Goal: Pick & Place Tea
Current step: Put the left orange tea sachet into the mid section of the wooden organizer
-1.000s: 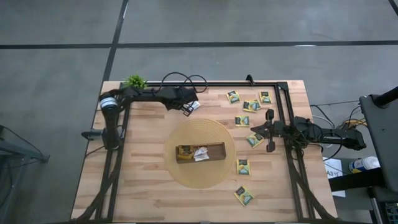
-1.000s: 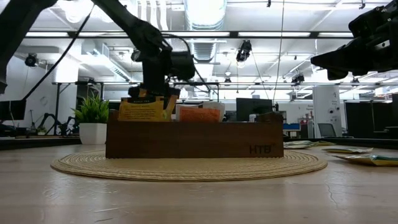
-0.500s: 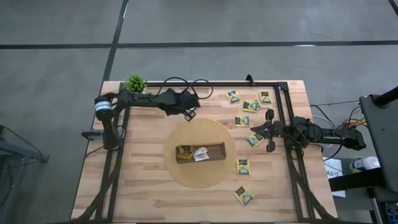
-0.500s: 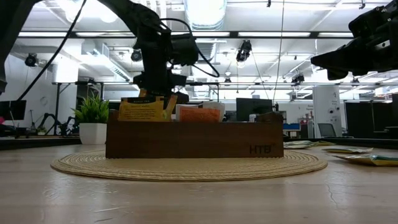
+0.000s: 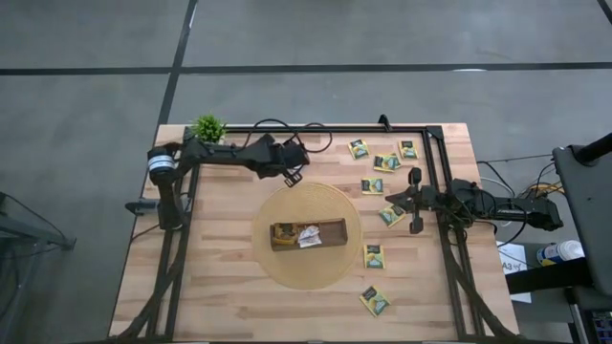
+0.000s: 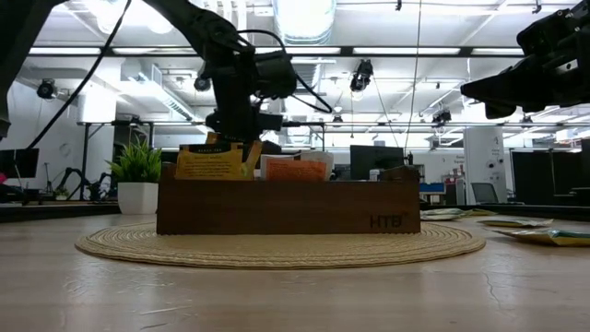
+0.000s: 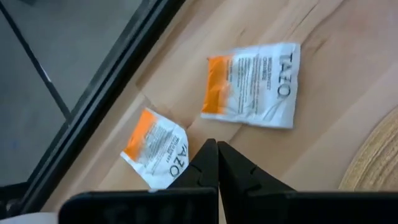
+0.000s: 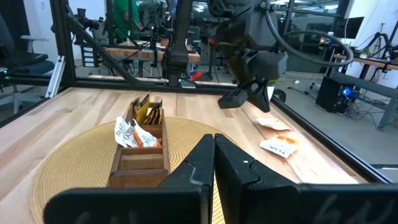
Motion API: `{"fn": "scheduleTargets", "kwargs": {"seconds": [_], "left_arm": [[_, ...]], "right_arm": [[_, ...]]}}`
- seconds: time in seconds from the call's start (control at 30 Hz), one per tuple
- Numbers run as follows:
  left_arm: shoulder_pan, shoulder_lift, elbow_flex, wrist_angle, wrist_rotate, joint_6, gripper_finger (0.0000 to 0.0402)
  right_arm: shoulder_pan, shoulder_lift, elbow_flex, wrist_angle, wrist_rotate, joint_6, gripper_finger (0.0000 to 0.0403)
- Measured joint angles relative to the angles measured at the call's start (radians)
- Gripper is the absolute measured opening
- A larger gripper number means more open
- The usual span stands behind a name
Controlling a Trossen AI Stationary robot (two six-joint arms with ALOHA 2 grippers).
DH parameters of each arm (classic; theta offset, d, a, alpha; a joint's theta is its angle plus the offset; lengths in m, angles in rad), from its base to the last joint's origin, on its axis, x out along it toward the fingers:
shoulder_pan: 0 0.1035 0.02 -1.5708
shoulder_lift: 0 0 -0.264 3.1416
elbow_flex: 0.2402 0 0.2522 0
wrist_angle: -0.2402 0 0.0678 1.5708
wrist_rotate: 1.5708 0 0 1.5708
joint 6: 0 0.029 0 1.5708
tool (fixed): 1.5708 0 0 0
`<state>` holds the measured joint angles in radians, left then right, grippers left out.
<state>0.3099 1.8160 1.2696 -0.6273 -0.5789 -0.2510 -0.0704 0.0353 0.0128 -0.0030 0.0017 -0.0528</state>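
Over the last second the left hand [image 5: 295, 175] has swung along the table's [image 5: 220, 287] far edge, from a spot nearer the frame rail to one just past the mat's [image 5: 277, 272] far rim, and it now hangs with its fingers pressed together and nothing between them. In its wrist view the shut fingertips [image 7: 214, 163] point down between two white-and-orange sachets [image 7: 252, 84] lying flat on the wood, the smaller sachet [image 7: 158, 148] just beside the tips and the larger one a little farther on; neither is gripped. That suggests the arm has lined itself up over its next pick, and would have to open before it could take either packet. The right hand [image 5: 414, 201] has not moved: it waits shut and empty at the table's right side, among the green-and-yellow sachets [image 5: 385, 162] scattered there, with one green sachet [image 5: 390, 215] just beside it. The tray [image 5: 333, 232] sits on the mat mid-table and already holds a few sachets at its left end, a yellow one [image 6: 208, 164] standing upright in the low view, while its right part looks bare. By the look of it most of the tea is still loose on the table, so the task is at an early stage.
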Motion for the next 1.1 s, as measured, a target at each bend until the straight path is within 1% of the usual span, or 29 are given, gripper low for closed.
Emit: {"fn": "scheduleTargets", "kwargs": {"seconds": [0.23,0.37,0.53,0.67,1.0,1.1], "left_arm": [[0.000,0.000,-0.063,0.004,-0.069,-0.003,0.0000],[0.000,0.000,-0.071,0.010,-0.104,-0.030,0.0000],[0.000,0.000,-0.072,0.034,-0.092,-0.043,0.0000],[-0.003,0.000,-0.072,0.052,-0.084,-0.082,0.0000],[-0.004,0.000,-0.077,0.041,-0.082,-0.068,0.0000],[-0.004,0.000,-0.071,0.041,-0.097,-0.080,0.0000]], "right_arm": [[0.000,0.000,0.000,0.000,0.000,0.000,0.0009],[0.000,0.000,0.000,0.000,0.000,0.000,0.0009],[0.000,0.000,0.000,0.000,0.000,0.000,0.0009],[0.000,0.000,0.000,0.000,0.000,0.000,0.0009],[0.000,0.000,0.000,0.000,0.000,0.000,0.0009],[0.000,0.000,0.000,0.000,0.000,0.000,0.0009]]}}
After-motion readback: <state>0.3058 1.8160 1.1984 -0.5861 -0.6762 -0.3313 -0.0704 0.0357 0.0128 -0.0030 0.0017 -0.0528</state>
